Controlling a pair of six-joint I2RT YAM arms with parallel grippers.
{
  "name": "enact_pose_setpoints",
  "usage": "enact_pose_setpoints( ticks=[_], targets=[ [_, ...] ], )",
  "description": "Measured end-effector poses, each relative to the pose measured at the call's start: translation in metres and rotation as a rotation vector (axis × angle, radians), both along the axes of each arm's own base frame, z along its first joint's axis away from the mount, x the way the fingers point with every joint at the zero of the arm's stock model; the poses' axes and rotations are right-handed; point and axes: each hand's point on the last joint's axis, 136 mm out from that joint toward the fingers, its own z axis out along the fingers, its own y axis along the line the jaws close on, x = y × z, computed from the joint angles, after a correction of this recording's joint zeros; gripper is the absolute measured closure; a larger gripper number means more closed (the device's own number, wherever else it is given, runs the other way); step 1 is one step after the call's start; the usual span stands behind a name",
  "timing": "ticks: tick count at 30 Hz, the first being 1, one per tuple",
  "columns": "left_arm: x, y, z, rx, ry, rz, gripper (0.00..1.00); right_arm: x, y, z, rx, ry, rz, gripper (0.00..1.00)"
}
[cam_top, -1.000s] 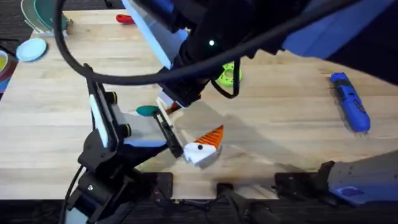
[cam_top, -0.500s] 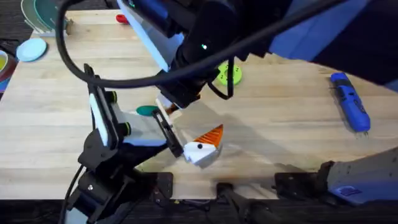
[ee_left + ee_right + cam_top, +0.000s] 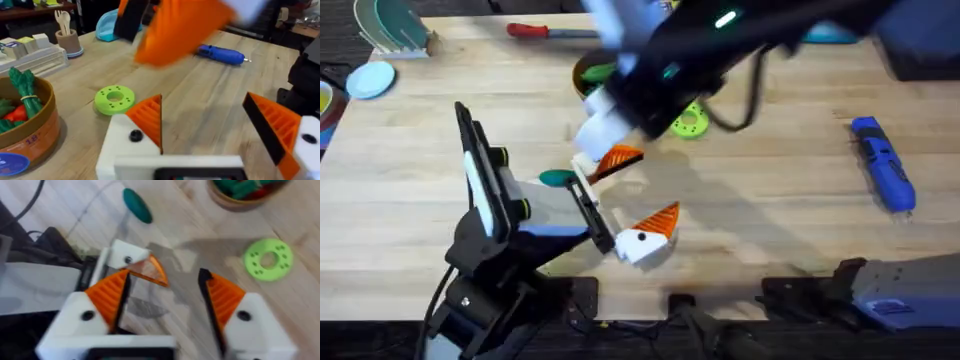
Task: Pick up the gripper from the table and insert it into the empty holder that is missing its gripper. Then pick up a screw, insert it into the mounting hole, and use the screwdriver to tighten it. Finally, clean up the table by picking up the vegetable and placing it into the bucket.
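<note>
Looking closely, with the right gripper (image 3: 162,280) fingers wide apart and empty just above the holder (image 3: 120,254), to check the gripper (image 3: 150,270) sits snug in the holder, vegetable (image 3: 137,206) just beside it, before fetching a screw.

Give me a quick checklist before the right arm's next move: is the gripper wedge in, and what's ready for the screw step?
1. Right gripper open and empty: ok.
2. Orange gripper wedge seated in the white holder: ok, apparently.
3. Screw in the mounting hole: cannot tell; there is a dark spot on the holder face.
4. Blue screwdriver lying free on the table, nothing near it: ok.
5. Teal vegetable in the bucket: not ok, it lies on the table beside the left arm.
</note>
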Motion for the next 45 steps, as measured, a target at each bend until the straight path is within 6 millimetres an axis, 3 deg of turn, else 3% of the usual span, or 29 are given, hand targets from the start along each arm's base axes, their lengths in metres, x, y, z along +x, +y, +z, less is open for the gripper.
enact_pose_setpoints(
  ticks=[1, 2, 4, 7, 13, 20, 30, 33, 38, 41, 45],
  targets=[
    [0.0, 0.0, 0.0, 0.0, 0.0, 0.0, 0.008, 0.004, -0.009, 0.005, 0.005, -0.004, -0.023, 0.177],
    [0.0, 0.0, 0.0, 0.0, -0.001, -0.001, 0.008, 0.008, -0.019, 0.01, 0.006, -0.006, -0.047, 0.083],
    [0.0, 0.0, 0.0, 0.0, -0.001, -0.001, 0.008, 0.015, -0.041, 0.016, 0.0, -0.003, -0.096, 0.014],
    [0.0, 0.0, 0.0, 0.001, -0.001, -0.001, 0.008, 0.02, -0.071, 0.02, -0.023, 0.011, -0.157, 0.009],
    [0.0, 0.0, 0.0, 0.002, -0.003, -0.001, 0.008, 0.02, -0.105, 0.036, 0.015, -0.045, -0.212, 0.007],
    [-0.001, 0.0, 0.0, 0.002, -0.003, -0.005, 0.008, -0.013, -0.156, 0.033, 0.073, -0.087, -0.286, 0.007],
    [-0.001, -0.001, 0.0, 0.002, -0.003, -0.008, 0.008, -0.063, -0.204, 0.005, 0.145, -0.099, -0.373, 0.007],
    [-0.001, -0.001, 0.0, 0.001, -0.003, -0.008, 0.008, -0.072, -0.212, -0.002, 0.18, -0.111, -0.4, 0.007],
    [-0.001, -0.001, 0.0, 0.001, -0.003, -0.009, 0.008, -0.071, -0.21, -0.023, 0.204, -0.086, -0.394, 0.008],
    [-0.001, -0.001, 0.0, 0.001, -0.003, -0.008, 0.007, -0.075, -0.192, -0.027, 0.256, -0.084, -0.247, 0.009],
    [-0.001, -0.001, 0.0, 0.001, -0.003, -0.009, 0.007, -0.092, -0.167, -0.016, 0.347, -0.13, 0.029, 0.009]
  ],
)
